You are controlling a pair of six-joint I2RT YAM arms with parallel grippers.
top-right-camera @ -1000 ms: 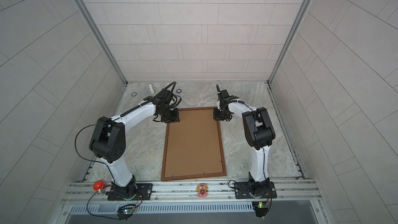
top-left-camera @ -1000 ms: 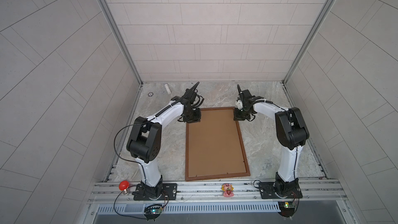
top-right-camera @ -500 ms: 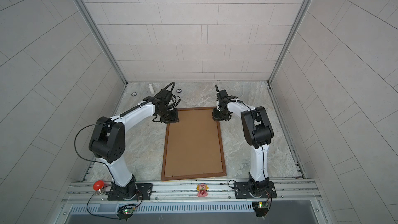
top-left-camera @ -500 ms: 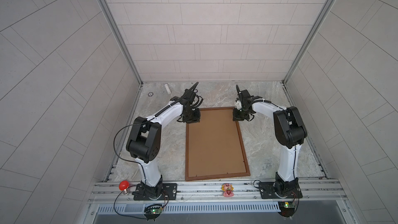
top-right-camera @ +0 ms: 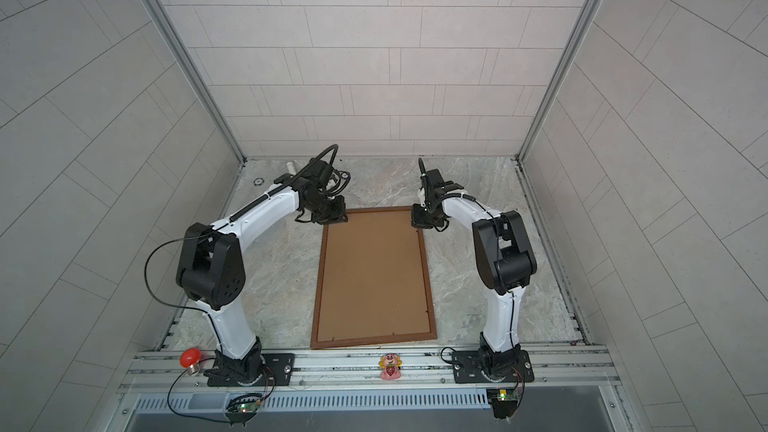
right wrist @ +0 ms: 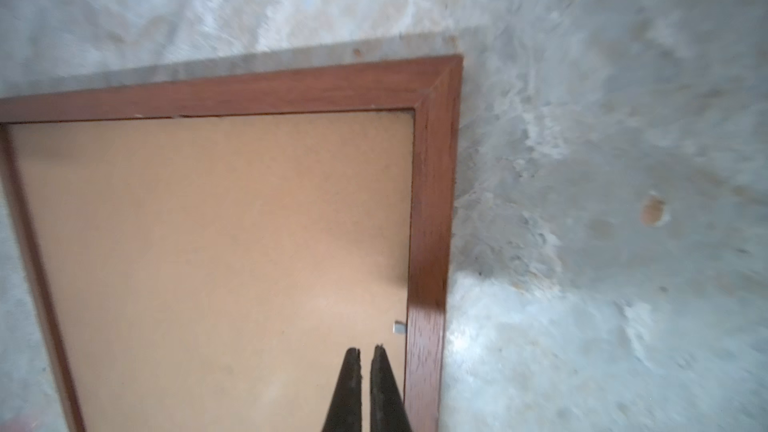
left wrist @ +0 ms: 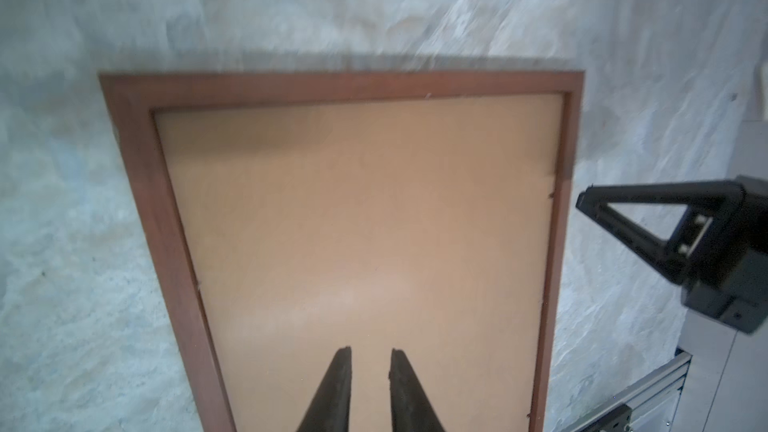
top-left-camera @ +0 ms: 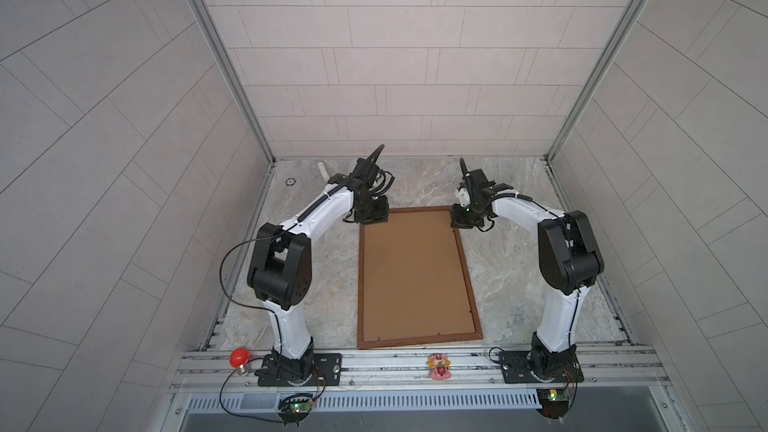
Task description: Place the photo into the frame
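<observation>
From my station I see the frame (top-left-camera: 360,284) lying flat in the middle of the marble table (top-left-camera: 519,251), back side up, with its long sides running from near to far. A plain brown backing board (top-left-camera: 415,276) fills its opening, so the photo is hidden from me and I cannot say where it lies. The left gripper (left wrist: 370,351) is at the far left corner of the frame, pointing down over the board. Its jaws stand a little apart and nothing is between them. The right gripper (right wrist: 365,349) is at the far right corner, its jaws together and holding nothing. Its tips are just beside the frame's right side and near a small metal tab (right wrist: 399,328). Both wrist views are somewhat blurred, so I cannot tell whether the tips touch the board.
</observation>
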